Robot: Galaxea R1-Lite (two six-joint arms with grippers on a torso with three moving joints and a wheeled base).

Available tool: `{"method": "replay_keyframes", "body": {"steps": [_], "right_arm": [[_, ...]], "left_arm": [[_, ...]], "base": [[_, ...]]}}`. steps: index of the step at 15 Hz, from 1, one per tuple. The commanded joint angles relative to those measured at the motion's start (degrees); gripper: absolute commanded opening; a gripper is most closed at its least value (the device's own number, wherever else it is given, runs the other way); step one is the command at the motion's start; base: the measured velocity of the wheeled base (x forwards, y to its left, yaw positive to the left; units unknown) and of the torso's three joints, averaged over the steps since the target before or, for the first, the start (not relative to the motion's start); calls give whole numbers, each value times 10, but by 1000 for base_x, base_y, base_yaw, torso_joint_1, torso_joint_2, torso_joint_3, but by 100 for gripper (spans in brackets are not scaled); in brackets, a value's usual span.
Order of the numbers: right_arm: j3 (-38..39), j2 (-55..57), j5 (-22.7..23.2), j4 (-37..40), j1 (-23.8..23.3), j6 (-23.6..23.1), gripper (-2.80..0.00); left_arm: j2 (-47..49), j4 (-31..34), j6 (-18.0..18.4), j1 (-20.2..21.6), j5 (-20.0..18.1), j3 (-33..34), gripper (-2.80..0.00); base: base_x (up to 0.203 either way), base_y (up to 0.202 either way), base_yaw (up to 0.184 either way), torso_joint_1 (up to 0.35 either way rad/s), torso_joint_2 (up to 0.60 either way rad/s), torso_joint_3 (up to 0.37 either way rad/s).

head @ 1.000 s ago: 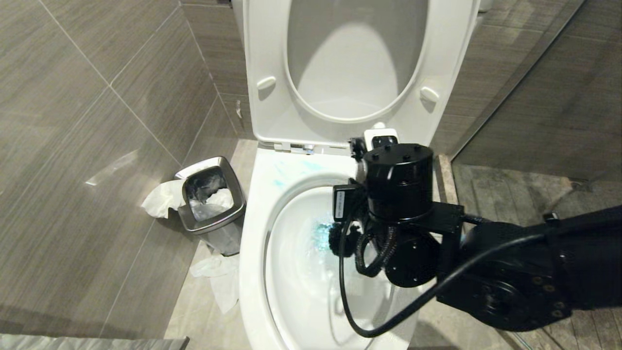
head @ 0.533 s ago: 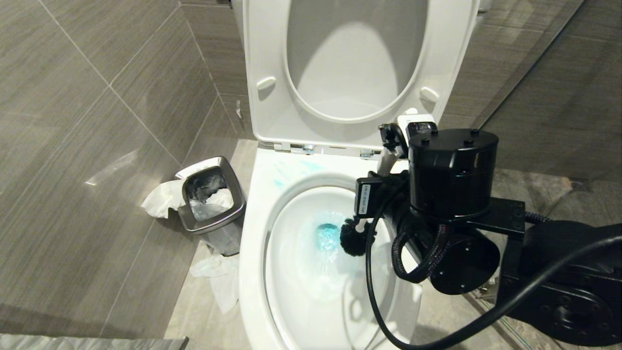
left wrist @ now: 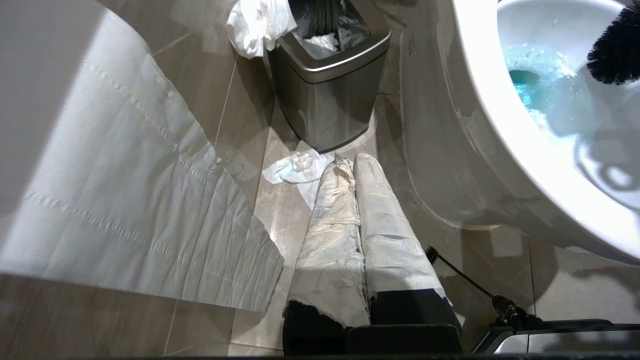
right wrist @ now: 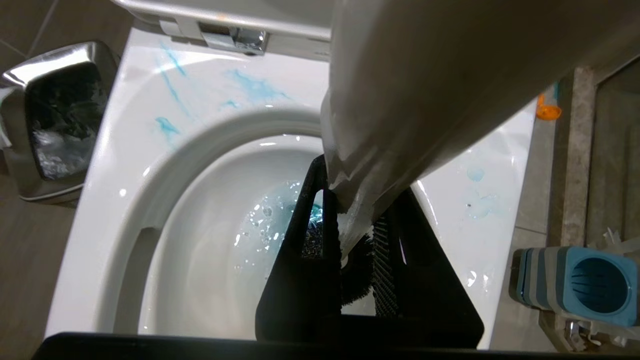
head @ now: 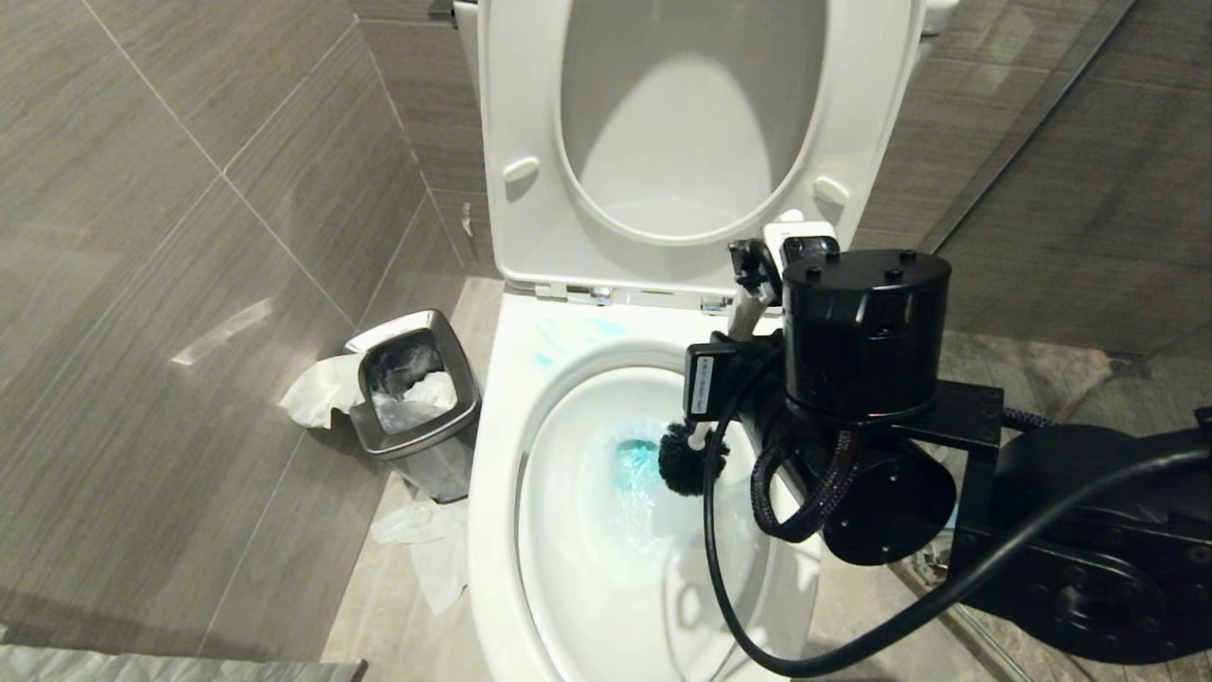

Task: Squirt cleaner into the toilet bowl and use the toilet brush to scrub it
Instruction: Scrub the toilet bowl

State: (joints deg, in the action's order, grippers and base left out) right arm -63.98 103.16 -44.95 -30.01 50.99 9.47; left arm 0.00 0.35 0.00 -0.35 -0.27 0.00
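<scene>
The cleaner [right wrist: 172,87] is already in: blue streaks lie on the rim and the water down in the toilet bowl [head: 492,455] is blue. So the squirting looks done. The scrubbing is under way, I think. The right gripper [right wrist: 350,235] has its fingers pinching the handle of the brush [head: 689,459], whose black head hangs inside the bowl, just beside the blue water. Most of the bowl wall looks unscrubbed. The left gripper [left wrist: 355,170] hangs low over the floor, fingers pressed together, holding nothing
</scene>
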Motion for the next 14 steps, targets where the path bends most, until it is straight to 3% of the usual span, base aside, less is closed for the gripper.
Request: {"method": "replay_keyframes", "body": {"steps": [1, 8, 14], "right_arm": [[-20, 19, -5, -1, 0, -1, -280], [-56, 69, -2, 0, -27, -20, -280], [-121, 143, 6, 24, -60, -18, -280]], "left_arm": [[1, 0, 0, 0, 0, 1, -280], [1, 0, -1, 0, 0, 1, -280], [1, 0, -1, 0, 0, 1, -280]], "base": [[0, 0, 0, 7, -2, 150], [0, 0, 0, 3, 4, 184], [0, 0, 0, 1, 1, 24]]}}
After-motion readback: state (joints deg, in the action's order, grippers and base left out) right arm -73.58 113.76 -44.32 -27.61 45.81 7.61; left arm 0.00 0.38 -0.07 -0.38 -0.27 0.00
